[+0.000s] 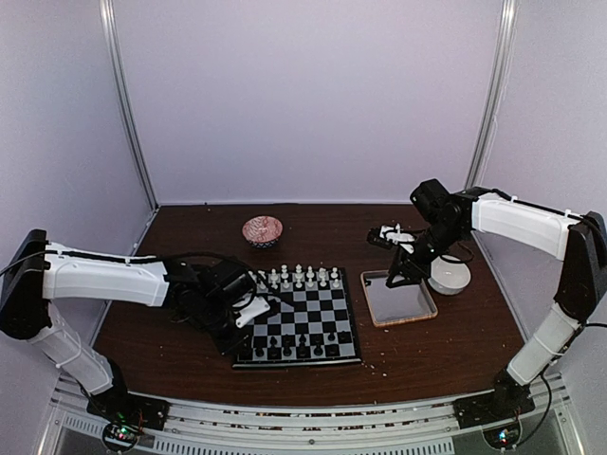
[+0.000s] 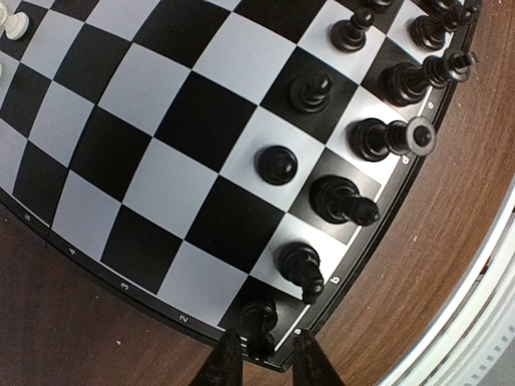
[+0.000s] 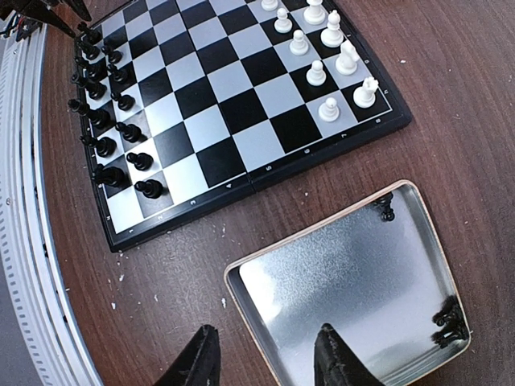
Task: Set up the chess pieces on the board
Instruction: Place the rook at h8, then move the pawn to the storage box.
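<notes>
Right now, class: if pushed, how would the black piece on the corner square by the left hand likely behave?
That corner piece looks tall on a small base, so a push probably tips it. Tiny, so likely light. Its glossy finish might slip when gripped.

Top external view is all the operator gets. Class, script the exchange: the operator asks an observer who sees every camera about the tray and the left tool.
Operator: Is the tray empty?
Observer: No; the right wrist view shows what look like a few black pieces against its walls.
Operator: The left tool hides the board's near corner. What's there?
Observer: The left wrist view shows its fingers either side of a black piece standing on the corner square.
</notes>
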Controlling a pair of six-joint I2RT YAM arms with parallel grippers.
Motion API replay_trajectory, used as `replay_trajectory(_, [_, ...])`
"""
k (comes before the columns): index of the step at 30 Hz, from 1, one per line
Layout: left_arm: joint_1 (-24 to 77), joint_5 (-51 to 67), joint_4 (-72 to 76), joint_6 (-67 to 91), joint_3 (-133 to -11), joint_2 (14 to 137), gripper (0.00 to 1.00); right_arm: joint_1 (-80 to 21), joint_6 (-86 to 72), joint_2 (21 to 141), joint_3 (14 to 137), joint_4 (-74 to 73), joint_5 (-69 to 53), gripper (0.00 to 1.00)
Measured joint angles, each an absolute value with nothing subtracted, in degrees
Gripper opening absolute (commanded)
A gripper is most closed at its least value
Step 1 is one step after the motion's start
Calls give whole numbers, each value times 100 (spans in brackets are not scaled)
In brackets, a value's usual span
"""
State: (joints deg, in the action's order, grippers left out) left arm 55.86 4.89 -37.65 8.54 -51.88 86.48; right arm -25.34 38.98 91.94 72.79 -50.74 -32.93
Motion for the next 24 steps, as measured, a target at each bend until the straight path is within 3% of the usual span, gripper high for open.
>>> replay_trajectory(9, [5520,202,-4235,786,-5623,8346,29,-2536,3854,9194,7279,-5072,-3212,41])
replay_trajectory(14, [5273,-185,-4344,687,-6165,8117,38,-2532,3693,9196,7288,-5024,-2665,42])
replay_trajectory(24, [5061,-534,-2661,884,-6554,8068,39,-2526,3811,10108,8086,-5164,-1927,40])
